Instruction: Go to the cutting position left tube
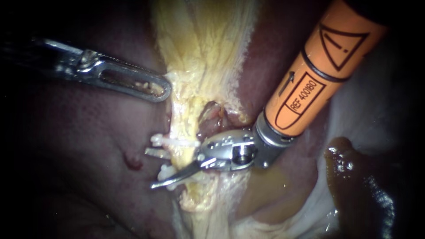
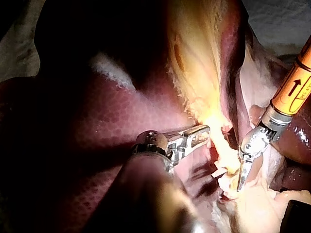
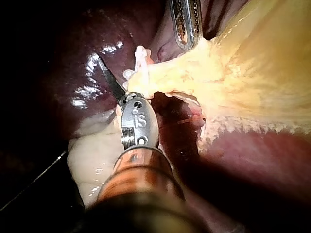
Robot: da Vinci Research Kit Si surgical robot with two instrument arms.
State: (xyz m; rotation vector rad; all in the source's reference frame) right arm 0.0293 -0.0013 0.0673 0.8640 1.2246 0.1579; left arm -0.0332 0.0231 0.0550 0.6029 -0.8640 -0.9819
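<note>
The left tube (image 1: pixel 185 155), a thin strand coated in yellow fat, runs down the middle of the field over the dark red liver (image 1: pixel 88 146). White clips (image 1: pixel 175 142) sit across it, one above the other. The right instrument (image 1: pixel 164 170), orange-sleeved and coming in from the upper right, reaches across the tube between those clips. Its slim blade jaws are spread, one lying in front of the strand and the other seeming to pass behind it, so the tube sits in the gap unpinched. Higher up, the left instrument (image 1: pixel 161 88) comes in from the left, and its slotted jaws are pressed together on the edge of the broad yellow fatty tissue (image 1: pixel 203 48), pinching it just above the clipped stretch
</note>
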